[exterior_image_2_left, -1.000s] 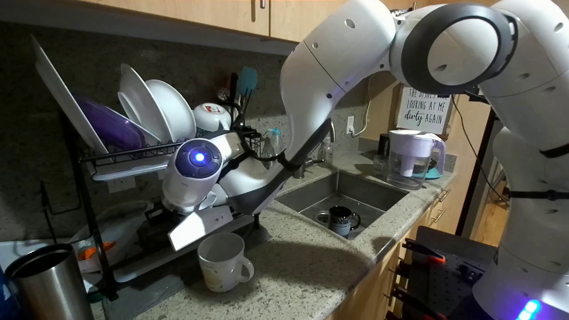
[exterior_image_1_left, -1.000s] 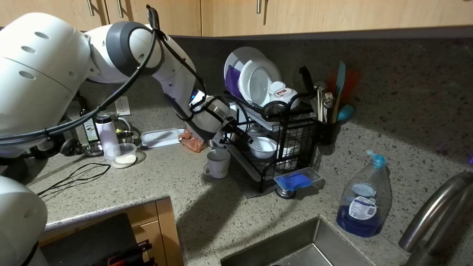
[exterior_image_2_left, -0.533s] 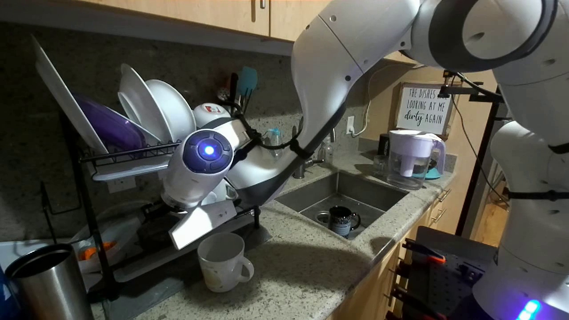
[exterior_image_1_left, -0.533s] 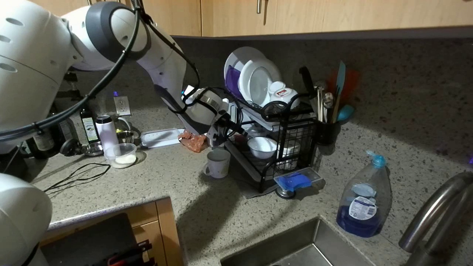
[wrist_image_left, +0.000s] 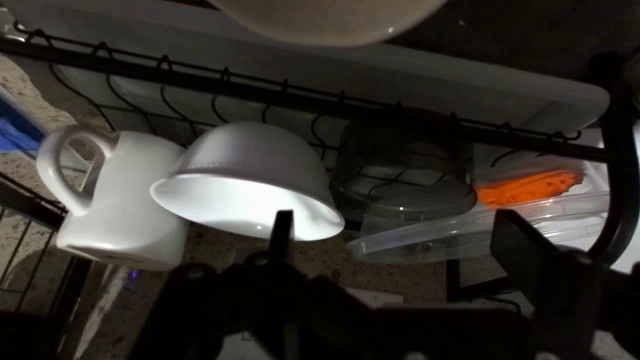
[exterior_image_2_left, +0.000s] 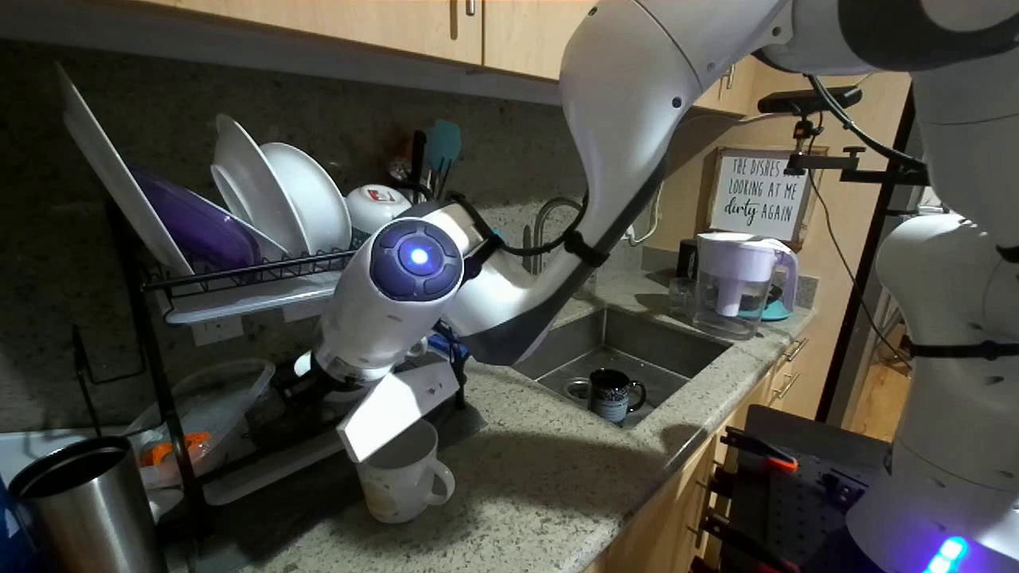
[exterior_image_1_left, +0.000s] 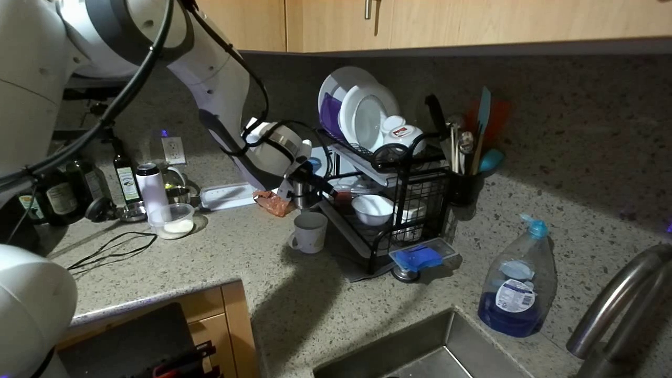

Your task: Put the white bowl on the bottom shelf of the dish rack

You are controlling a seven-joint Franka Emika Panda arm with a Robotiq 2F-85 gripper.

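Hanging above the counter [exterior_image_1_left: 226, 257], your arm [exterior_image_1_left: 226, 89] points at the dish rack [exterior_image_1_left: 402, 189] and its bottom shelf [exterior_image_1_left: 363, 231]. Your gripper [wrist_image_left: 395, 222] is spread wide, nothing between its fingers [wrist_image_left: 517, 245]. Near it, but apart, the white bowl [exterior_image_1_left: 373, 210] sits mouth up on that shelf. Placing looks done, so clearing out seems the step in hand. Next, you'd want a straight retreat, keeping both fingers clear of the bowl.
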